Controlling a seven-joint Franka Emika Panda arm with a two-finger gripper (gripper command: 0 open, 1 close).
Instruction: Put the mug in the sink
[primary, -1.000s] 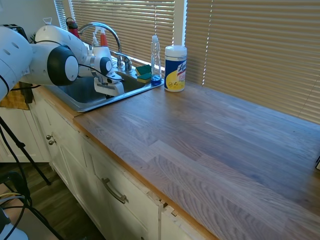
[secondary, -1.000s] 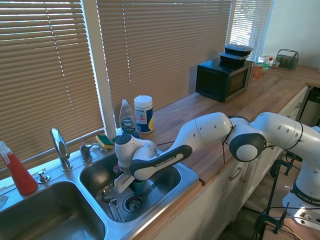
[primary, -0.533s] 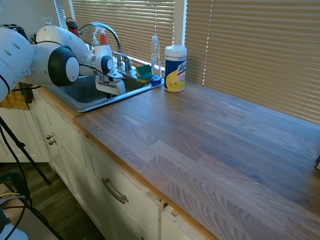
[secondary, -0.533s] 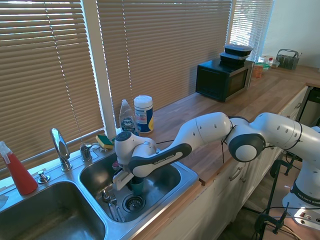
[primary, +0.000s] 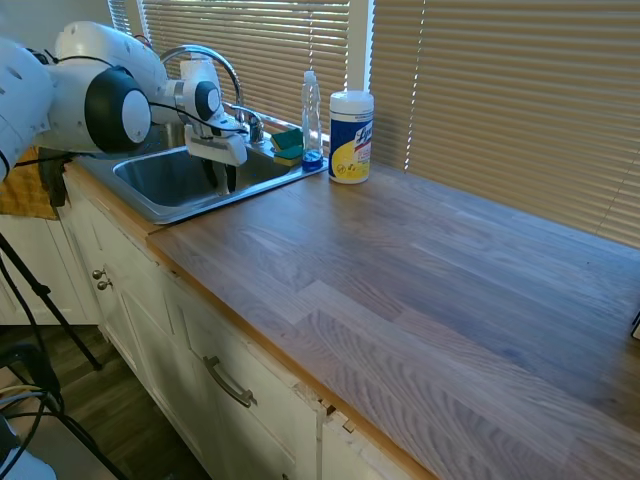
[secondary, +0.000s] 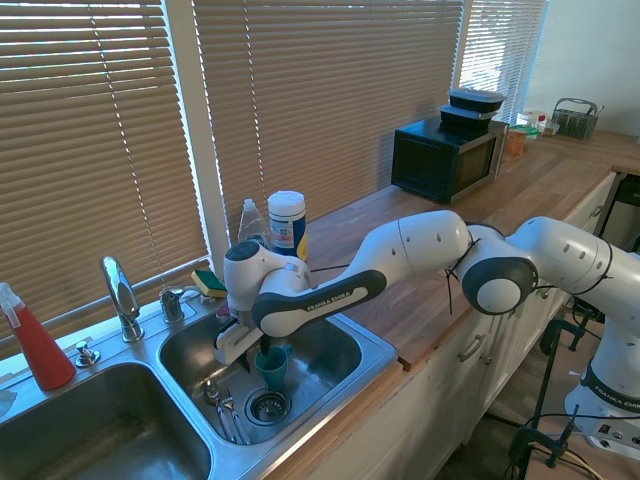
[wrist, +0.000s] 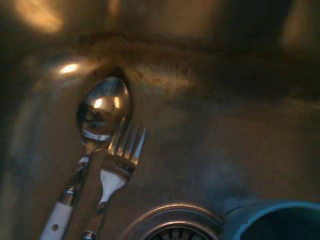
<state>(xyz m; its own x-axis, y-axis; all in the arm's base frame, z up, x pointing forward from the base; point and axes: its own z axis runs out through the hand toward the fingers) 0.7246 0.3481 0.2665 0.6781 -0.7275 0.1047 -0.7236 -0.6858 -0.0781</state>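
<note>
The mug (secondary: 271, 368) stands upright on the floor of the sink (secondary: 375, 348), in the basin nearer the table, straight below my hand (secondary: 268, 349). From my hand it lies at six o'clock in the second exterior view, its long axis vertical and in line with my fingers. My hand looks open, with no grip on the mug; I judge it released. The drain (secondary: 267, 406) sits just beside the mug.

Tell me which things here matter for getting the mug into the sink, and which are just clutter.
Job: mug, upright in the sink by the drain; gripper over it.

Clutter: spoon, fork, sponges, wipes canister, soap bottle, red spray bottle, microwave.
</note>
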